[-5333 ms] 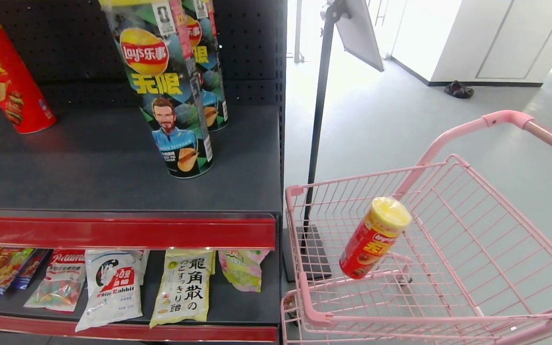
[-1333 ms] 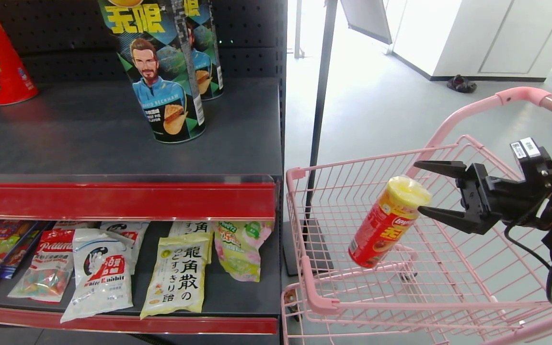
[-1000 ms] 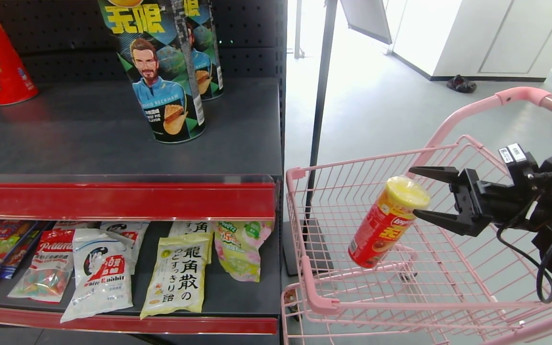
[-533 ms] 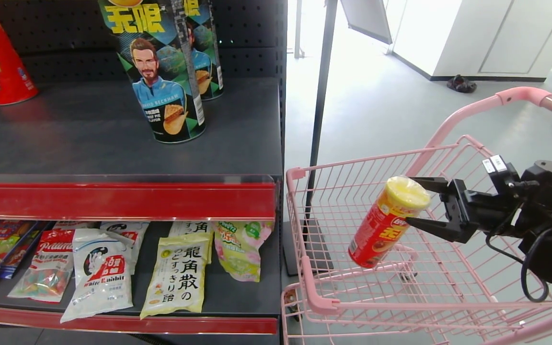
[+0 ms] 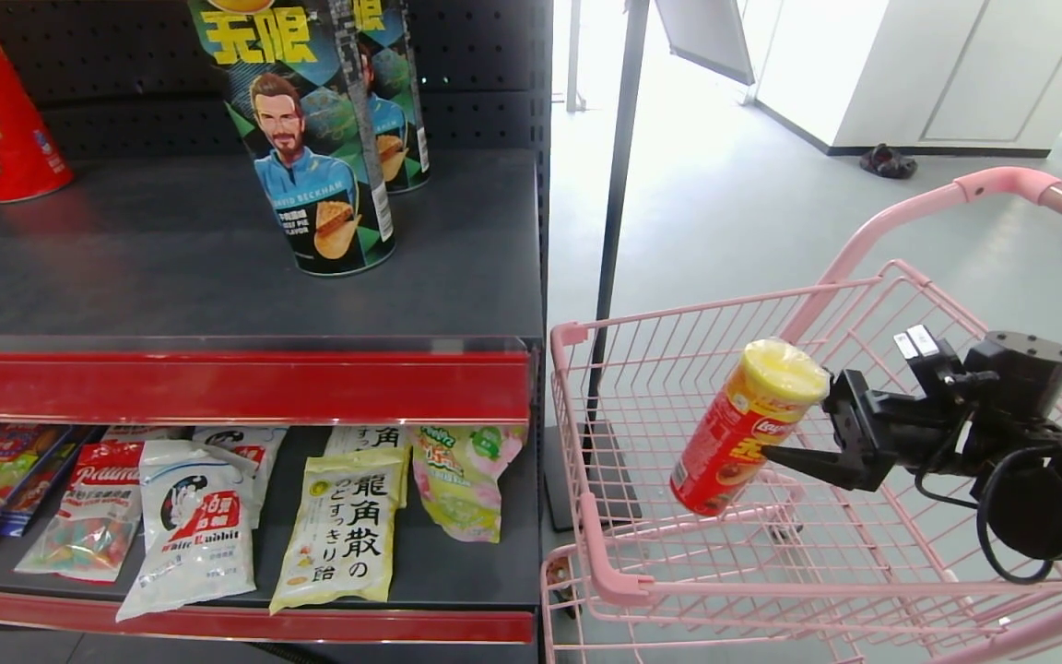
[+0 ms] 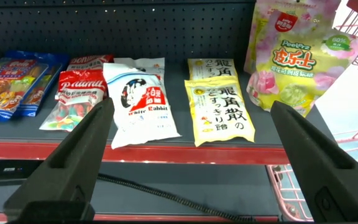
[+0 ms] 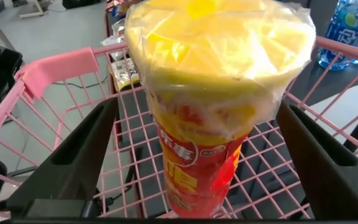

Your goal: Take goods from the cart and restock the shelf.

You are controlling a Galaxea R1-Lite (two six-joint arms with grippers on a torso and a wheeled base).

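Two-finger right gripper [image 5: 794,417]: I am holding it wide open astride the chip can [image 5: 736,435].
Left gripper [image 6: 191,106]: wide open, empty.

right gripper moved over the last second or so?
Yes. The right gripper has advanced leftward and down relative to the pink cart, and now sits open around the red chip can.

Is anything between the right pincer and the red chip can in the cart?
Nothing visible does. The open right pincer straddles the red chip can near its top, with one finger on each side.
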